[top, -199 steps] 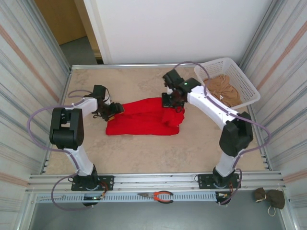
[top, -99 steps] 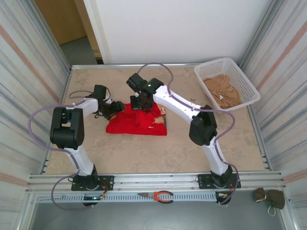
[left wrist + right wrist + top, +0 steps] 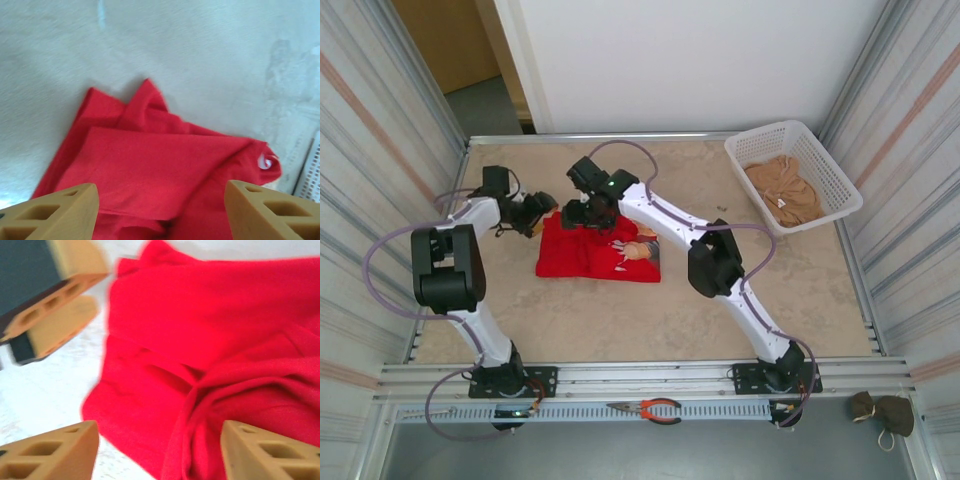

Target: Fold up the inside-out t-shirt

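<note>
Top external: left gripper and right gripper hung spread, empty, at the t-shirt far edge; we judged this let the fold settle

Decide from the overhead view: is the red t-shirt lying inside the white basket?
No, the red t-shirt lies on the table, left of the white basket.

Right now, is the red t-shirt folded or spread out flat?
Folded. The red t-shirt lies doubled over in a compact bundle on the table, layers overlapping, though its edges look rumpled.
</note>
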Controlling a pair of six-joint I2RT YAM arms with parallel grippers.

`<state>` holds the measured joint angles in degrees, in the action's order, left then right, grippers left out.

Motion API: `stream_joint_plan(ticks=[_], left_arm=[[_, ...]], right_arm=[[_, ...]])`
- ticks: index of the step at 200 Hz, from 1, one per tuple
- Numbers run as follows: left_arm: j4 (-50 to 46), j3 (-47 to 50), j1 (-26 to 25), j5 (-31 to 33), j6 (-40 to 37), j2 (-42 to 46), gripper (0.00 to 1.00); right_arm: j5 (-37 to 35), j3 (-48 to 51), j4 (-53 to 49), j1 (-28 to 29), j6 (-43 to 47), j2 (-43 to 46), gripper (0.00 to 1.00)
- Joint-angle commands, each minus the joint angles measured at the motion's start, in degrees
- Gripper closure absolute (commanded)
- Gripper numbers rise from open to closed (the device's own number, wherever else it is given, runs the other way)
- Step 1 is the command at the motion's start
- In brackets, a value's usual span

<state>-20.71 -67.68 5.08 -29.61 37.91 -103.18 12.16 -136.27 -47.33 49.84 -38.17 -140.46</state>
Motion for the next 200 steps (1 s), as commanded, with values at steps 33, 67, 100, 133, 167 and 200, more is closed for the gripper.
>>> stream_joint_plan(ticks=[33,67,100,133,167,200], left_arm=[[-5.66,-0.12,2.58,-3.09,-4.94,7.00,0.32],[-7.88,5.34,-0.71,-1.45,-7.81,15.69,0.31],[-10.70,12.13,-10.62,5.78,-9.35,23.84,0.31],[-11.13,18.60,-23.85,16.43,-7.90,29.26,0.31],[-9.63,18.61,-34.77,24.58,-8.13,27.57,0.31],[-8.36,13.87,-40.48,29.94,-10.73,21.33,0.31]], right_arm=[[2.95,12.72,6.20,-3.17,7.08,17.60,0.29],[0.53,32.49,7.51,-9.34,7.43,25.99,0.27],[2.30,42.27,9.66,-12.30,8.07,27.09,0.26],[4.00,44.03,11.55,-12.64,8.05,24.87,0.27],[5.83,42.19,12.77,-12.45,7.10,21.56,0.32],[7.02,41.02,13.58,-12.70,6.12,20.06,0.53]])
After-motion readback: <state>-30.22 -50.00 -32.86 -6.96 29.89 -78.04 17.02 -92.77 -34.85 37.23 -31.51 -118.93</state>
